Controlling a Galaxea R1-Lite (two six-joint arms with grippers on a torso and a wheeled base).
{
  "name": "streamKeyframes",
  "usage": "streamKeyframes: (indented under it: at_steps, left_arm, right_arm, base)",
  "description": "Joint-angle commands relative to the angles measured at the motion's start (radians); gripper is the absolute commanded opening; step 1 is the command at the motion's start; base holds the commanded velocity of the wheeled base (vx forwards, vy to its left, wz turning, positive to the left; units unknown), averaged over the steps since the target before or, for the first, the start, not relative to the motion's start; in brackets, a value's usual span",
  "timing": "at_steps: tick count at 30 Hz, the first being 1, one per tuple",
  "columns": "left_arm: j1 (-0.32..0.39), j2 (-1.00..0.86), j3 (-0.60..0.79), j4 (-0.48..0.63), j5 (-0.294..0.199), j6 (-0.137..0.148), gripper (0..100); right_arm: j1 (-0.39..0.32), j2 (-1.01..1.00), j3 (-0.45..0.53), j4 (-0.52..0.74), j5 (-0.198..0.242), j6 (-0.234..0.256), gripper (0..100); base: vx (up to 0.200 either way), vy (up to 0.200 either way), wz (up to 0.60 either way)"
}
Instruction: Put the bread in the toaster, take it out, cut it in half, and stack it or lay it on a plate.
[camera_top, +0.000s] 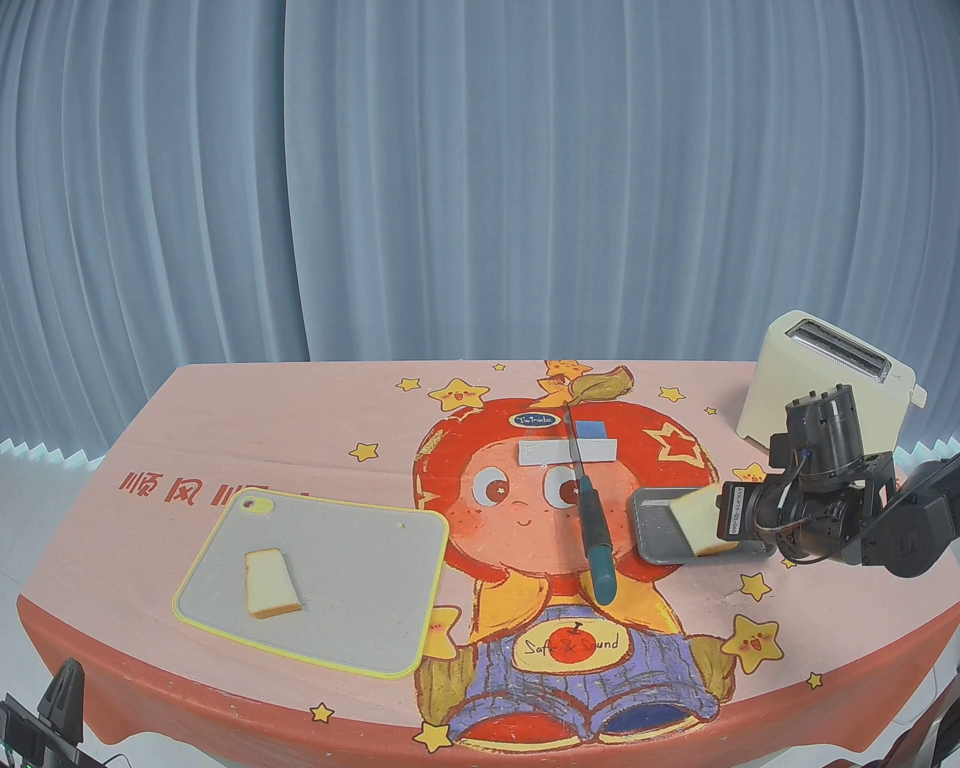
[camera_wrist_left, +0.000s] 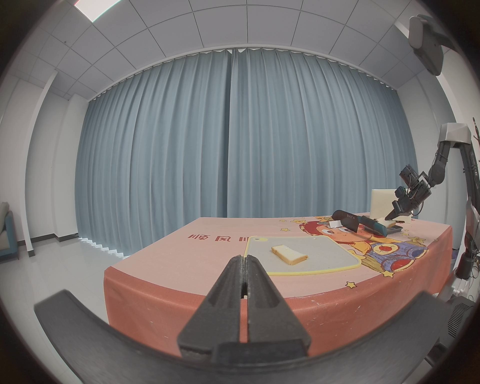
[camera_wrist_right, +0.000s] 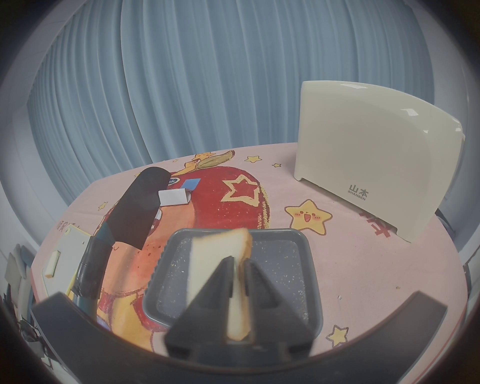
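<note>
the right gripper (camera_top: 722, 512) is clamped on a bread half (camera_top: 693, 516), its two fingers pressed against the flat faces of the slice, which stands on edge. in the right wrist view the bread half (camera_wrist_right: 215, 252) hangs over the dark grey square plate (camera_wrist_right: 295, 250); i cannot tell whether its lower edge touches the plate. the plate (camera_top: 650, 530) sits on the cartoon tablecloth (camera_top: 250, 420), near the cream toaster (camera_top: 800, 385), which stands behind it at the table's far right.

a second bread half (camera_top: 270, 583) lies flat on the grey cutting board (camera_top: 350, 580) with the yellow rim, on the left side of the table. between the board and the plate lies a knife (camera_top: 597, 540) with a teal handle, its blade crossing a small white block (camera_top: 545, 452).

the left gripper (camera_wrist_left: 245, 267) hangs off the table's near left corner, fingers pressed together with nothing between them, well apart from the board.
</note>
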Motion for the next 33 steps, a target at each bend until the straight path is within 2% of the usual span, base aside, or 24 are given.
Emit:
streamKeyframes:
  at_steps: [1, 12, 22, 33]
  left_arm:
    - [0.001, -0.005, 0.018, 0.0, 0.0, 0.0, 0]
    - [-0.001, -0.005, 0.018, 0.0, 0.0, 0.0, 0]
    - [0.001, -0.005, 0.018, 0.0, 0.0, -0.002, 0]
    - [0.001, -0.005, 0.018, 0.0, -0.002, 0.001, 0]
  right_arm:
    - [0.005, 0.006, 0.006, 0.003, 0.002, 0.003, 100]
    - [0.011, -0.033, 0.008, 0.003, -0.001, 0.001, 100]
    - [0.109, -0.171, 0.035, 0.01, -0.012, -0.003, 100]
    - [0.141, -0.209, 0.055, 0.0, -0.024, -0.01, 100]
  base:
    - [0.0, 0.0, 0.0]
    - [0.0, 0.0, 0.0]
    - [0.0, 0.0, 0.0]
    - [0.0, 0.0, 0.0]
